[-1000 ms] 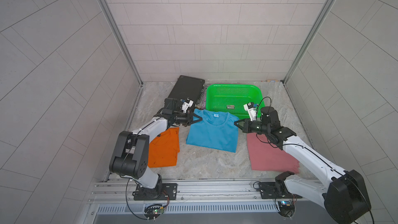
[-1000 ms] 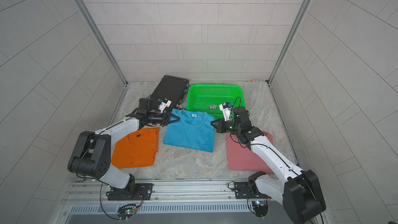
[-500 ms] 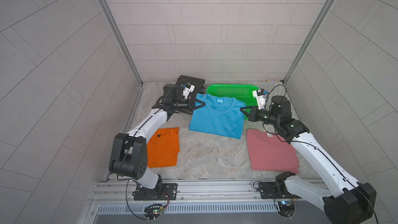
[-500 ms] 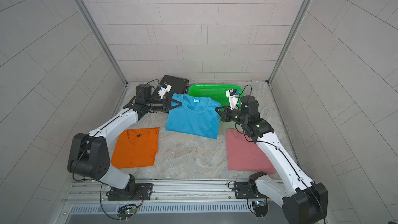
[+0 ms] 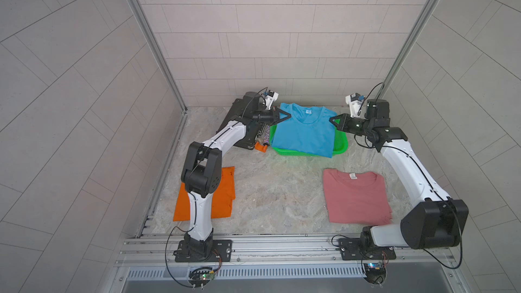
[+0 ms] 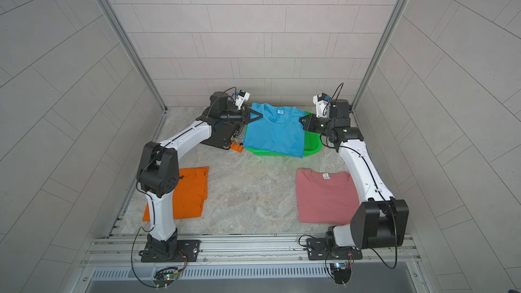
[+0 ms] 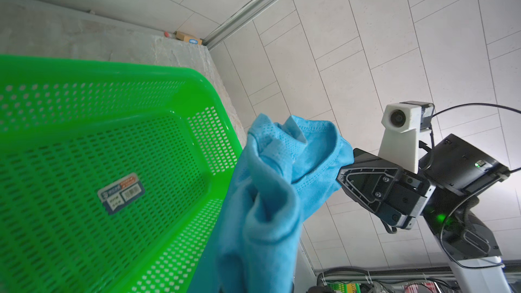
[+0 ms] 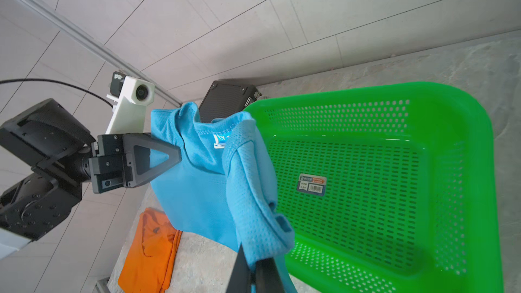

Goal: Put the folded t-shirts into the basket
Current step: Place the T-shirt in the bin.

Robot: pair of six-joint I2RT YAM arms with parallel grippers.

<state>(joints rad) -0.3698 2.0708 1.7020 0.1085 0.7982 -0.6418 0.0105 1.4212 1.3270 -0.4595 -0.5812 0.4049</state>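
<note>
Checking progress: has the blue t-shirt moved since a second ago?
Yes. The blue t-shirt went toward the back wall, from the table in front of the green basket to above it.

Both arms stretched far forward, left gripper (image 5: pixel 288 116) and right gripper (image 5: pixel 331 120) facing each other (tips pointing inward), each pinched tight on the blue t-shirt (image 5: pixel 303 135).

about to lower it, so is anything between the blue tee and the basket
Nothing visible. The blue tee hangs over the basket, whose floor shows only its label in the wrist views. In both top views the tee's hem covers part of the near rim, so it may catch there.
</note>
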